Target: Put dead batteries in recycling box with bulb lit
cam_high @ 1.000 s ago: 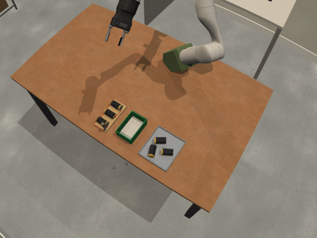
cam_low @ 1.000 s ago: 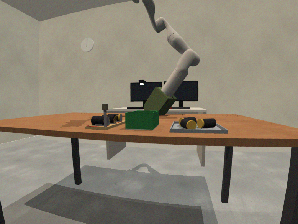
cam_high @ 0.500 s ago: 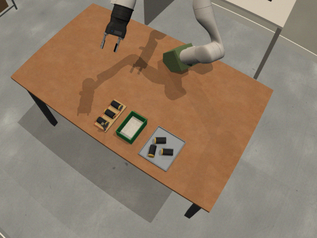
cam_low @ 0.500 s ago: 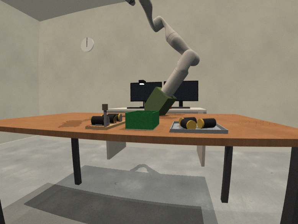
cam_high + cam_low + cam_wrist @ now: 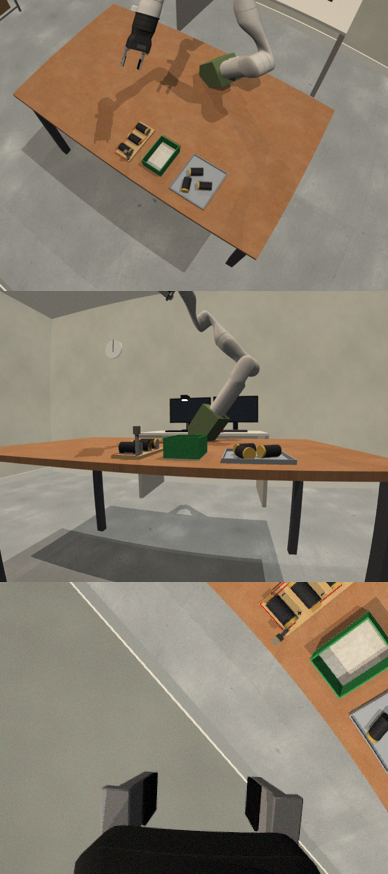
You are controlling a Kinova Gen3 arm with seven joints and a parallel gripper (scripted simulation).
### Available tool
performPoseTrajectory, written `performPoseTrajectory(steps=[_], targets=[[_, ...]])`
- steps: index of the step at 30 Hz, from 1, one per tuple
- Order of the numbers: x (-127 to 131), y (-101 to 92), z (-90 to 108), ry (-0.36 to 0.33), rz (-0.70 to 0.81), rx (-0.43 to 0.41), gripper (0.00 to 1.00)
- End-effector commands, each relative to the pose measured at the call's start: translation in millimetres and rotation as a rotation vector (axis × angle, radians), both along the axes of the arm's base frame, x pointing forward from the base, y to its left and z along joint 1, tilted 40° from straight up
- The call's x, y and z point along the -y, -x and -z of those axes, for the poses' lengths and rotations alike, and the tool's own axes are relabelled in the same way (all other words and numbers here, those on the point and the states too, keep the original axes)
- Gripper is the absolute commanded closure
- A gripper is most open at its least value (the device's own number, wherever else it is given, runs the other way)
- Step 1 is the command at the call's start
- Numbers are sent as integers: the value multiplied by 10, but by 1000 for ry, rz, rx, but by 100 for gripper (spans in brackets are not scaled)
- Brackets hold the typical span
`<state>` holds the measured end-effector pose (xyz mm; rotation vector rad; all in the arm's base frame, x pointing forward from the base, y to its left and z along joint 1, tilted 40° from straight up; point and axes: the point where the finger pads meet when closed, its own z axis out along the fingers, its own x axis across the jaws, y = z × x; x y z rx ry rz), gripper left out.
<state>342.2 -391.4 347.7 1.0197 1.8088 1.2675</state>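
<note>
Top view: the gripper (image 5: 130,65) (image 5: 169,297) (image 5: 201,793) hangs high over the far left part of the brown table (image 5: 250,131) (image 5: 188,468) (image 5: 295,669), its two fingers spread wide with nothing between them. The battery holder (image 5: 131,148) (image 5: 125,456) (image 5: 303,619) lies on the table below and a little to the right of the fingertips in this view, well apart from them, toward the near edge; the wrist view puts it up and to the right, beyond the right finger. Its board runs slantwise, and the cells sit crosswise to that length, so the fingers would probably have to turn until they close across a cell's sides. The one arm has the whole job. Counted up, there are six batteries: three in the holder, with the end one (image 5: 125,147) (image 5: 125,447) (image 5: 280,610) beside the small post (image 5: 127,154) (image 5: 136,444) (image 5: 283,634), and three lying on their sides on the grey tray (image 5: 215,191) (image 5: 260,461) (image 5: 363,713). There is one green recycling box (image 5: 152,169) (image 5: 183,447) (image 5: 327,677), upright between holder and tray, with no battery in it. No glow shows at the post, which I take for the bulb's stand, so the work seems barely begun; which cells are dead cannot be told by looking. Pulling a holder cell first seems likely, and a skewed grip could drag the board.

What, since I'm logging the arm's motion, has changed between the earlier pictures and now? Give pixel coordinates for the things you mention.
The gripper (image 5: 130,67) (image 5: 169,296) (image 5: 201,793) moved down and slightly left in the top view. Nothing was taken hold of or let go; its fingers stayed open. The holder (image 5: 137,149) (image 5: 125,457) (image 5: 299,613), green box (image 5: 170,161) (image 5: 184,447) (image 5: 327,677) and tray (image 5: 216,175) (image 5: 260,461) (image 5: 361,717) stayed put.
</note>
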Motion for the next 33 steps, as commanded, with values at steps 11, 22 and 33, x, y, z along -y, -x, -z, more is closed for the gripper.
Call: performPoseTrajectory(steps=[11, 22, 33], targets=[[-54, -139, 145, 21, -28, -14, 0], [-169, -376, 443, 63, -84, -43, 0], [-232, -484, 588, 84, -112, -56, 0]])
